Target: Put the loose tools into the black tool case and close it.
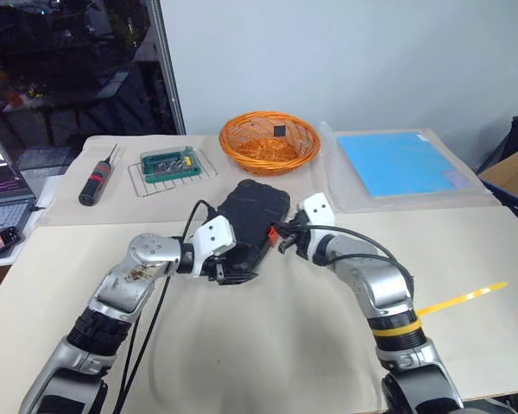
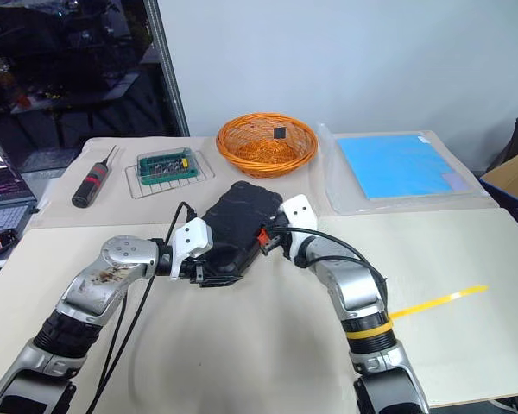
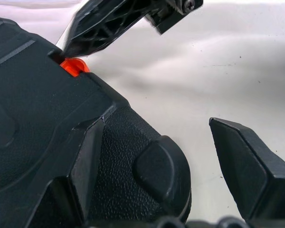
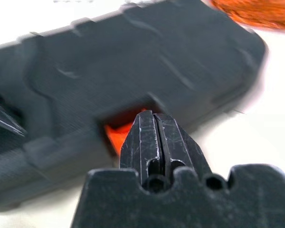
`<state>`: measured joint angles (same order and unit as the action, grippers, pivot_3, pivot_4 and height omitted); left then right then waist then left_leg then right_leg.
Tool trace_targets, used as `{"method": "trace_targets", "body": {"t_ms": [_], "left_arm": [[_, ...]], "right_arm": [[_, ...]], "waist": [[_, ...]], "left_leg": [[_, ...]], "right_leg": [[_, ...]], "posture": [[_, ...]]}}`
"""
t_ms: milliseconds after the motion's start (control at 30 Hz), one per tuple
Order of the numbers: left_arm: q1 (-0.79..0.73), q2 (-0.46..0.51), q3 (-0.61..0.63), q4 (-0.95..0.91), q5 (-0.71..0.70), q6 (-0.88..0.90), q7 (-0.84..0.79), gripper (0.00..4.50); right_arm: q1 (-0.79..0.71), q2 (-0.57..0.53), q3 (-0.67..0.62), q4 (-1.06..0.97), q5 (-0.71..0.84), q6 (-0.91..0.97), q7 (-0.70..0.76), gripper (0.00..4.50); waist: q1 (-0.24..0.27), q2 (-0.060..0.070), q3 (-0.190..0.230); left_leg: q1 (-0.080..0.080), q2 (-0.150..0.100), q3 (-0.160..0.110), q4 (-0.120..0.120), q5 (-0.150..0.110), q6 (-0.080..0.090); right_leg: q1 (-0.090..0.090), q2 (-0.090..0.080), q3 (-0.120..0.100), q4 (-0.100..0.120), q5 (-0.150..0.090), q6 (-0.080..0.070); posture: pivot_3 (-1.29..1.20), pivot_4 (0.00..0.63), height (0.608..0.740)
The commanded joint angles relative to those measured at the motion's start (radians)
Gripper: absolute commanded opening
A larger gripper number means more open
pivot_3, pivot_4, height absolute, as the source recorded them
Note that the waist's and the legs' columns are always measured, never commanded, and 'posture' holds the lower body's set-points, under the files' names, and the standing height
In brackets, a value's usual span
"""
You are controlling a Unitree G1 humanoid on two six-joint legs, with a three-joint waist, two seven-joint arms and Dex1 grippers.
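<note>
The black tool case (image 1: 252,222) lies shut at the middle of the cloth-covered worktop (image 1: 268,345), at about 6 o'clock from the orange wicker basket (image 1: 268,141). The left gripper (image 1: 227,266) sits at the case's near corner, about 7 o'clock on its outline, with its fingers (image 3: 247,166) spread wide: one lies against the ribbed shell, the other stands clear of the corner over the cloth, so the case is steadied rather than clamped. The right gripper (image 1: 282,237) comes in from about 3 o'clock, its fingers pressed together into one blunt tip at the small orange latch (image 4: 118,135) on the case's edge.

The case looks like rigid moulded plastic, stiff and not fragile, and probably fairly heavy if the tools are inside. Its textured ribs should give decent friction, but the rounded corners could let a finger slide off. The best hold seems to be across a straight edge or a rib, while the latch needs a firm, square push. Pushed off-centre, the case will likely pivot on the smooth cloth unless the other gripper braces it.
</note>
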<state>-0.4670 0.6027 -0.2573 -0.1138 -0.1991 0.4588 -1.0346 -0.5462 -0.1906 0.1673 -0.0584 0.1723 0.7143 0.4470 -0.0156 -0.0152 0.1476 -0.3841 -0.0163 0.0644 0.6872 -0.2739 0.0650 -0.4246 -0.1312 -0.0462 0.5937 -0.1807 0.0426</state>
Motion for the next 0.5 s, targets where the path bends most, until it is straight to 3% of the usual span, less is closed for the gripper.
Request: {"method": "trace_targets", "body": {"t_ms": [33,133,167,233,267,300,333,500], "left_arm": [[0.072,-0.010,-0.069,0.061,0.029,0.034,0.000,3.78],[0.118,-0.070,0.072,-0.039,-0.124,0.037,0.020,3.78],[0.141,-0.081,0.119,-0.087,-0.173,0.061,0.031,4.03],[0.180,-0.079,0.174,-0.158,-0.242,0.107,0.039,4.47],[0.213,-0.071,0.205,-0.199,-0.277,0.124,0.046,4.50],[0.234,-0.064,0.225,-0.227,-0.303,0.139,0.052,4.50],[0.278,-0.052,0.270,-0.275,-0.340,0.157,0.063,4.50],[0.422,0.010,0.419,-0.404,-0.451,0.226,0.108,4.50]], "right_arm": [[0.000,0.009,0.036,-0.030,0.014,-0.062,0.050,0.01],[0.087,-0.053,-0.057,-0.192,0.070,-0.124,0.092,0.01],[0.135,-0.090,-0.094,-0.263,0.104,-0.123,0.124,0.58],[0.208,-0.152,-0.138,-0.364,0.159,-0.117,0.187,1.11],[0.255,-0.193,-0.178,-0.425,0.198,-0.104,0.216,1.49],[0.285,-0.219,-0.205,-0.463,0.228,-0.094,0.233,1.62],[0.353,-0.281,-0.267,-0.524,0.270,-0.082,0.280,2.10],[0.577,-0.467,-0.485,-0.635,0.374,-0.063,0.385,3.78]], "waist": [[-0.002,0.000,0.000],[0.002,0.002,0.001],[0.004,0.002,0.002],[0.011,0.002,0.003],[0.013,0.002,0.003],[0.016,0.002,0.003],[0.017,0.002,0.003],[0.019,0.002,0.006]], "left_leg": [[0.000,0.000,0.000,0.000,0.000,0.000],[-0.001,0.000,0.000,-0.001,0.000,0.000],[-0.003,-0.001,0.000,-0.002,0.000,0.000],[-0.014,-0.001,-0.001,-0.003,0.001,-0.001],[-0.019,-0.003,-0.001,-0.003,0.005,0.005],[-0.021,-0.004,-0.001,-0.003,0.006,0.005],[-0.024,-0.004,-0.001,-0.003,0.008,-0.001],[-0.024,-0.004,0.000,-0.006,-0.001,0.008]], "right_leg": [[0.000,0.000,0.000,0.000,0.000,0.000],[-0.001,-0.001,0.000,-0.001,0.000,0.000],[-0.003,-0.001,0.000,-0.001,0.000,0.001],[-0.009,-0.001,0.000,-0.001,0.000,0.001],[-0.014,0.000,0.000,0.001,0.004,-0.005],[-0.016,0.002,-0.001,0.001,0.004,-0.005],[-0.018,0.002,-0.002,0.000,0.004,-0.005],[-0.015,0.002,-0.004,-0.009,0.000,-0.002]], "posture": [[0.00,0.150,0.740],[0.00,0.150,0.740],[0.00,0.150,0.740],[0.00,0.150,0.740],[0.00,0.150,0.740],[0.00,0.150,0.740],[0.00,0.150,0.740],[0.00,0.150,0.740]]}}
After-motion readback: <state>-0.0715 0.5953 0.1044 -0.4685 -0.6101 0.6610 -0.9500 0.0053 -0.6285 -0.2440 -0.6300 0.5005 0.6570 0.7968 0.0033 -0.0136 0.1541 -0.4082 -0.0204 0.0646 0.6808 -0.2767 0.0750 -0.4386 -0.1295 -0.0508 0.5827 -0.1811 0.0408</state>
